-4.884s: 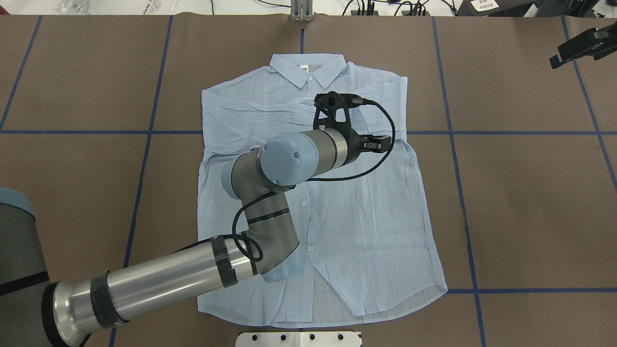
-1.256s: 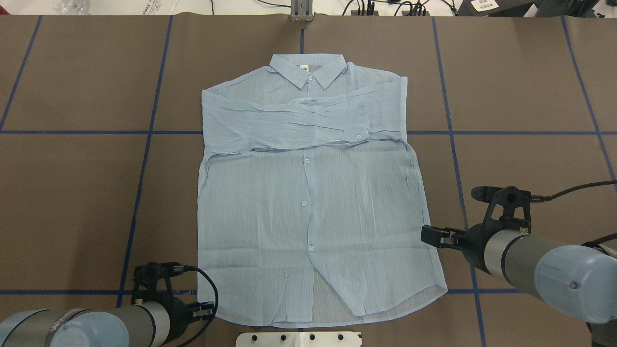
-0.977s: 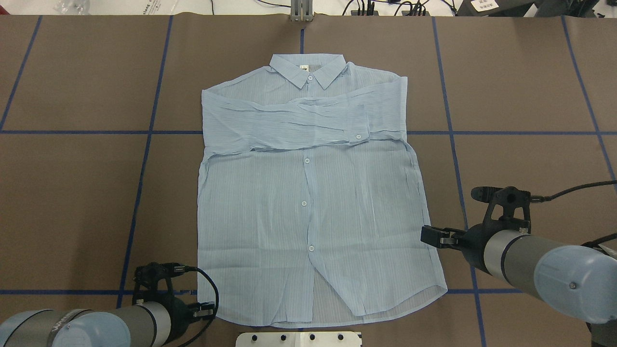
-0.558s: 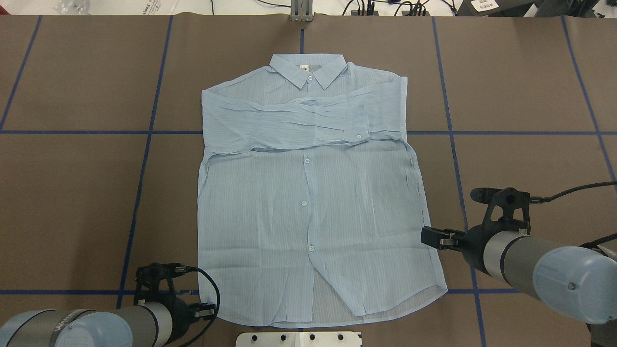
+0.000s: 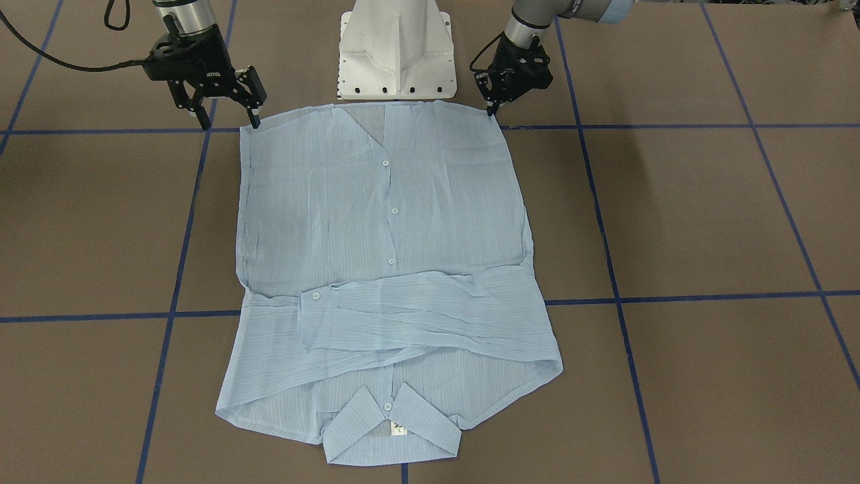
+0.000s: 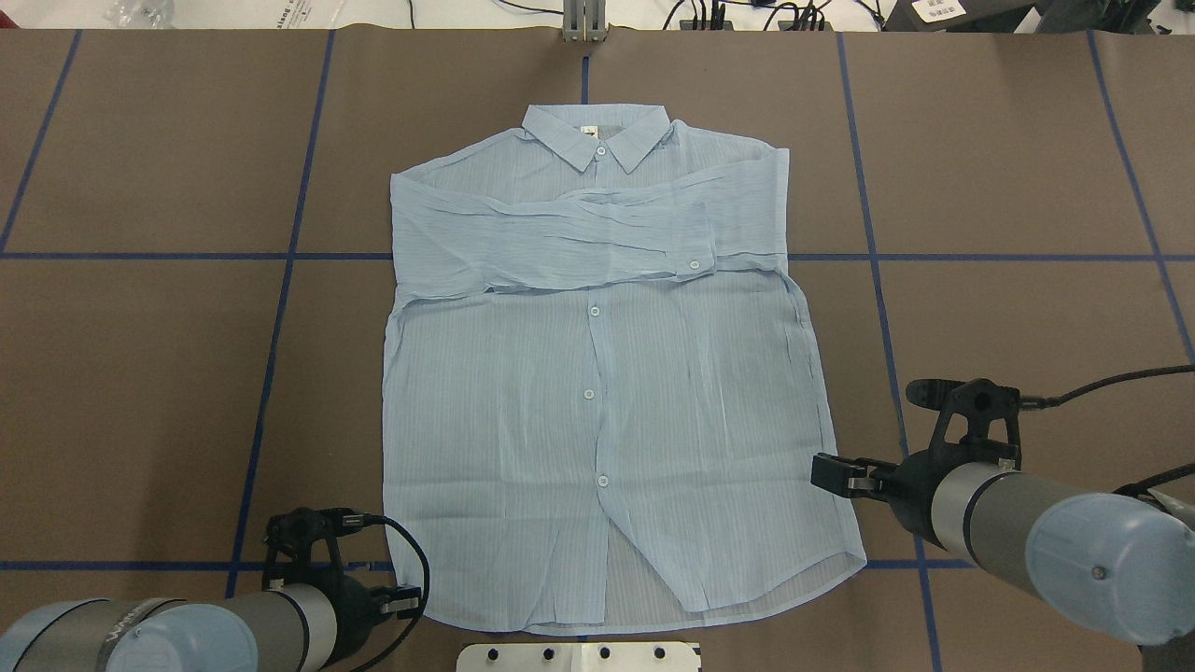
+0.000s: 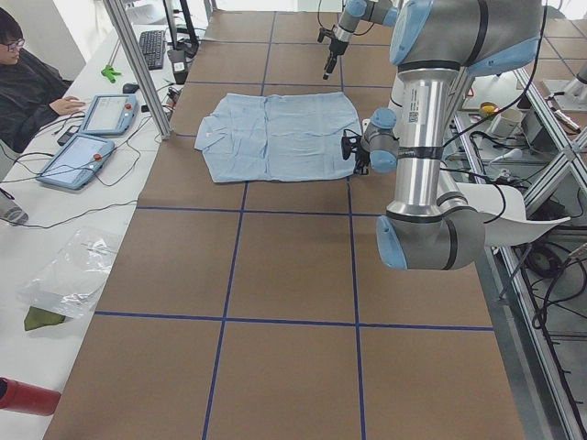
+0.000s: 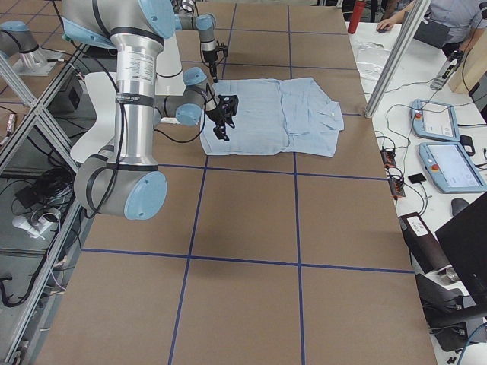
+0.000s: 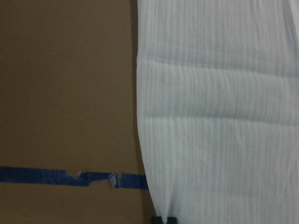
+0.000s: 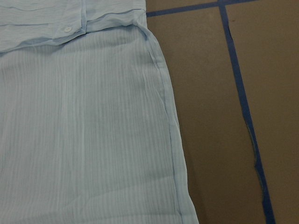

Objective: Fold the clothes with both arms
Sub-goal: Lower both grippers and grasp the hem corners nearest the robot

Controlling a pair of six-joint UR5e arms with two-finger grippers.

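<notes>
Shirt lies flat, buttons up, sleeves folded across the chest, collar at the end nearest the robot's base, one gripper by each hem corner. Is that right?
No: the collar is at the end farthest from the white base; the hem lies nearest it, as the front-facing view shows. The shirt is flat, buttons up, sleeves across the chest, left gripper and right gripper by the hem corners.

A light blue collared shirt lies flat on a brown counter gridded with blue tape. The near grey metal right arm (light blue caps at its joints) holds its black right gripper at the shirt's near hem corner. The far, small left arm hangs its left gripper by the far hem corner. Two grey screen pendants rest on a white side bench. A person shows partly at the top right.
</notes>
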